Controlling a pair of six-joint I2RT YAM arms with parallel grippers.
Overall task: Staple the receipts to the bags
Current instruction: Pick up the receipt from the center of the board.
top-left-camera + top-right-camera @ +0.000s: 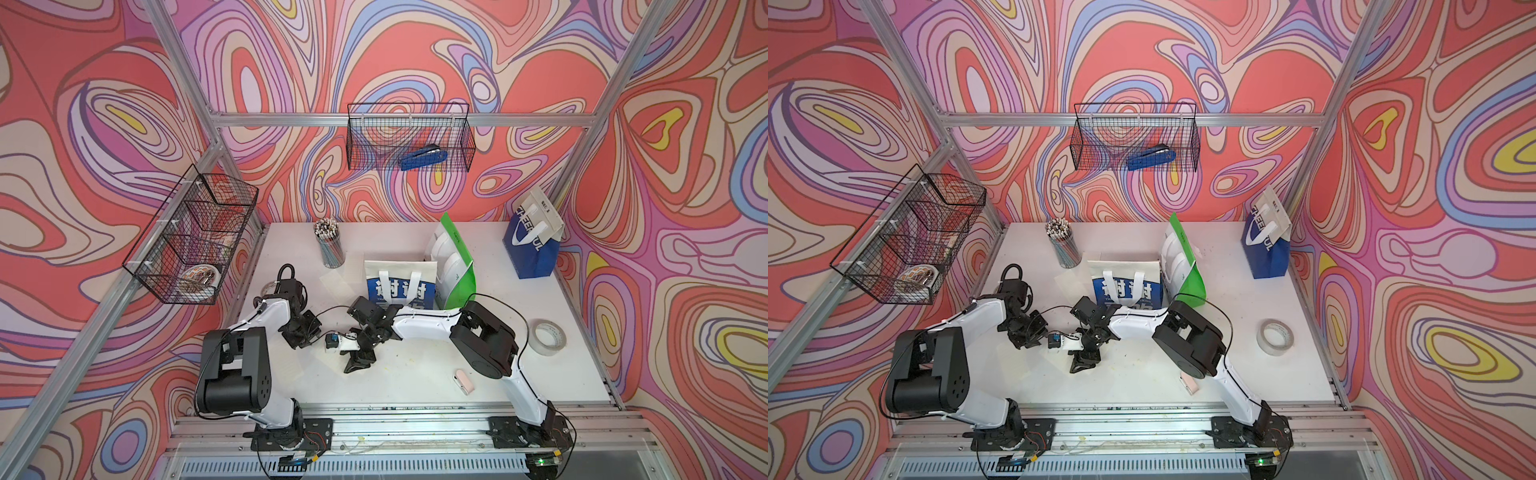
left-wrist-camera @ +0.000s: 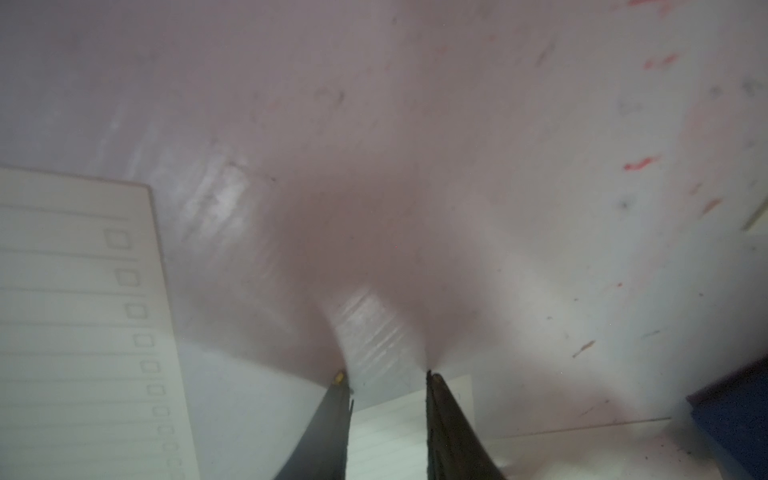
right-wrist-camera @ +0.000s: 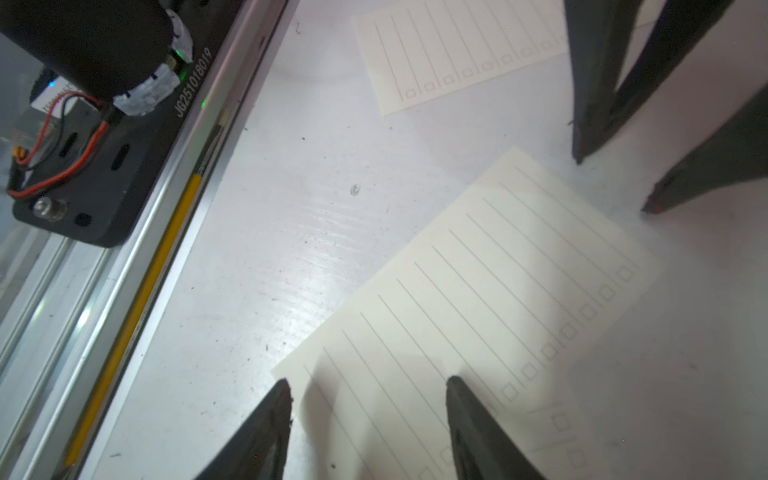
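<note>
three bags: the character bag (image 1: 397, 291) lies flat mid-table, top edge toward the far side; the green-white bag (image 1: 455, 266) stands just right of it and the cheerful bag (image 1: 532, 249) far right. several receipts (image 3: 478, 291) (ruled, with checkboxes) lie flat left of centre. both arms bend inward, fingers down: the left gripper (image 2: 386, 376) is partly open and empty; the right gripper (image 3: 368, 380) is spread wide and empty over a receipt whose long axis runs left-right.

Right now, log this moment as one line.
left claw: open, by receipt edge | right claw: open, over receipt | stapler: in wall basket | blue-white bag: lying flat
</note>
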